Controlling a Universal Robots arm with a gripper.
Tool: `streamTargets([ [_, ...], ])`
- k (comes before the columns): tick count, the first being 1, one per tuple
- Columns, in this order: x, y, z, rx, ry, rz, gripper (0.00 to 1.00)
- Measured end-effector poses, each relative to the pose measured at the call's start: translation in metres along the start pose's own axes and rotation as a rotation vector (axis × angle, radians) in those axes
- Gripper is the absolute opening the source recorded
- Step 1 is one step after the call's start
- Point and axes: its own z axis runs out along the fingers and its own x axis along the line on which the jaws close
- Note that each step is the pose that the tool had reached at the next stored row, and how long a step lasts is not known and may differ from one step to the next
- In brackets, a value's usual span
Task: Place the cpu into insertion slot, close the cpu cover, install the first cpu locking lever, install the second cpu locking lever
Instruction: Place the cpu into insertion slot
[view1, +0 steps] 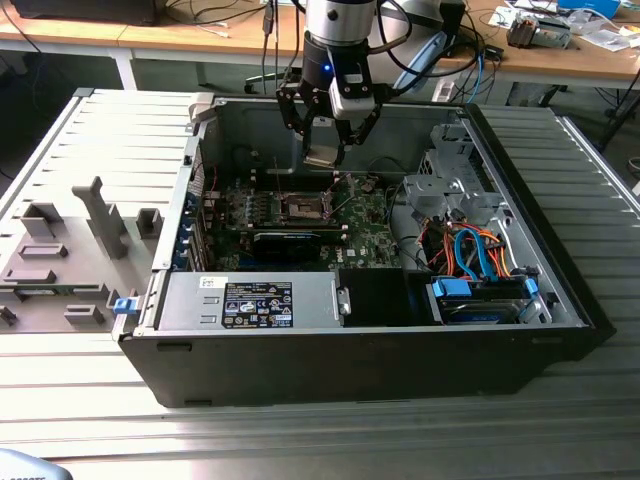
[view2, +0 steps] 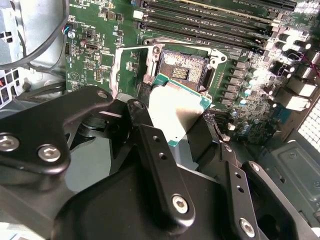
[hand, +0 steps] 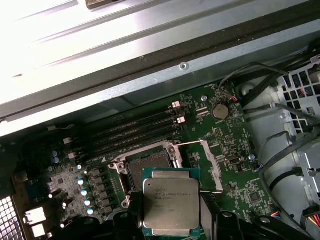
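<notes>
My gripper (view1: 325, 150) hangs inside the open computer case, shut on the cpu (view1: 323, 156), a flat square chip with a silver-grey top. Both wrist views show the cpu (view2: 175, 112) (hand: 171, 202) clamped by its edges between the black fingers (view2: 155, 150), held level a short way above the green board. The insertion slot (view2: 186, 67) (hand: 149, 167) lies just beyond the chip, its dark pin field bare. The cpu cover (view2: 116, 70) (hand: 210, 162), a thin silvery frame, stands swung open beside the slot.
Long black memory slots (hand: 135, 132) run beside the slot. In the case there are also a black card (view1: 290, 240), a power supply (view1: 250, 300) and a drive cage with orange and blue cables (view1: 480, 260). A grey fixture (view1: 60, 250) sits on the exterior view's left.
</notes>
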Motion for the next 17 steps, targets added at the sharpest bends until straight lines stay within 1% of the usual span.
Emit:
streamTargets([
  [12, 0.0000, 0.0000, 0.0002, -0.0002, -0.0001, 0.014, 0.55],
  [17, 0.0000, 0.0000, 0.0003, -0.0004, -0.0002, 0.026, 0.55],
])
